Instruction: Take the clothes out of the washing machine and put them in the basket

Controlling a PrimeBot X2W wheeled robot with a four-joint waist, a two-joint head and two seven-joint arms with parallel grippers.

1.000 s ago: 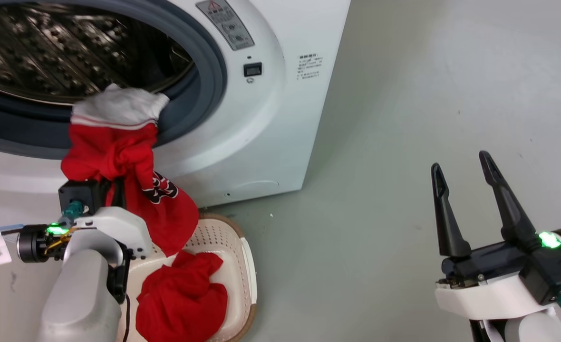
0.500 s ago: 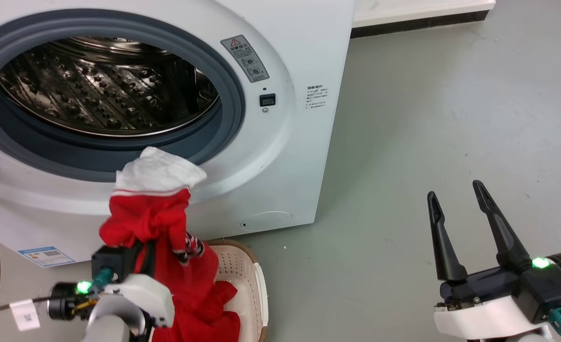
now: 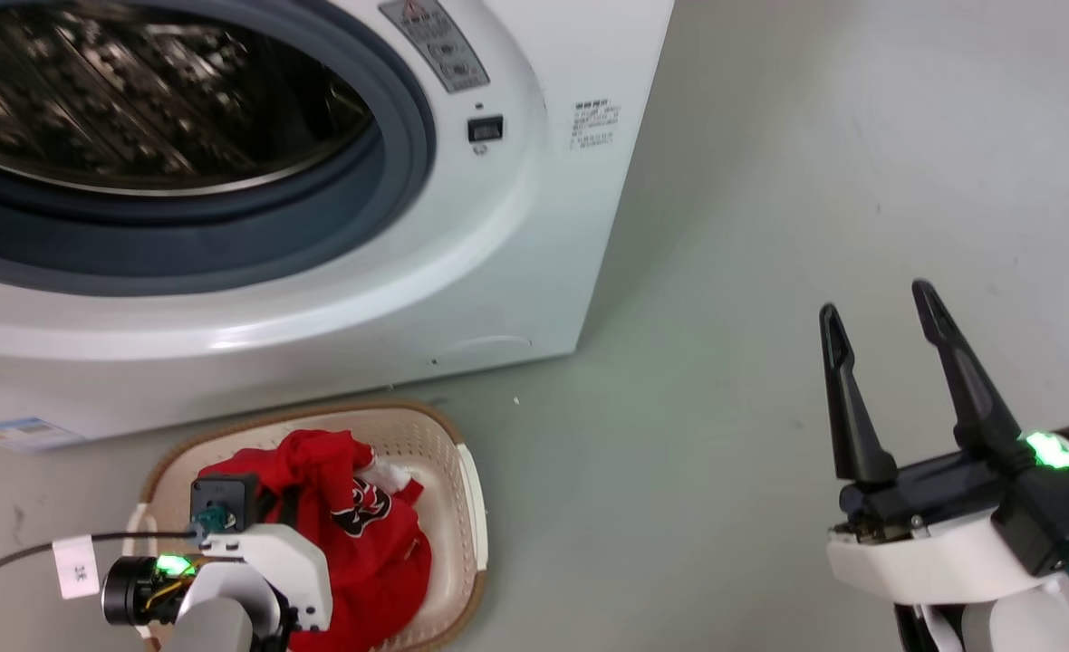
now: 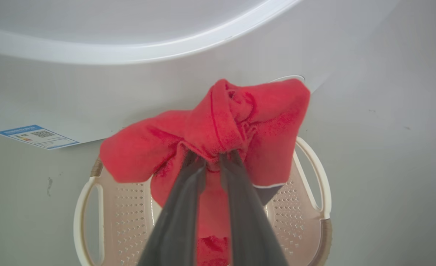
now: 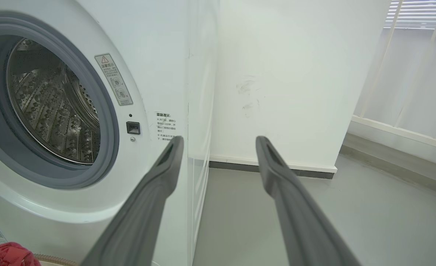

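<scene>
The left gripper [image 4: 212, 162] is seen closed on the clothes [image 4: 240, 118]: its two dark fingers are pinched on a gathered fold of the red fabric, and the bundle is carried right at the fingertips, at 12 o'clock from them in the left wrist view. The relation that matters is taken to be the one between this bundle and the basket [image 4: 295, 214]. The basket lies straight beneath the held fabric, at 6 o'clock of it in that view, with its long axis laid from 9 to 3 o'clock and a white handle at each end. A release is therefore judged to leave the garment inside the rim and not across it. In the head view the basket is found at 7 o'clock, just in front of the washing machine [image 3: 498, 272], and the fabric lies heaped within its walls. The right gripper [image 3: 875, 301] is held at 4 o'clock, well apart from the basket, its fingers spread wide with nothing between them; the left arm is plainly the nearer. The fabric is seen as soft, bright red and crumpled, with a black-and-white print [image 3: 358, 516] on its upper face and a small grey-white part [image 3: 396, 473] at 2 o'clock of the heap. More red cloth is glimpsed low between the fingers in the wrist view; whether it is a second garment cannot be told.
</scene>
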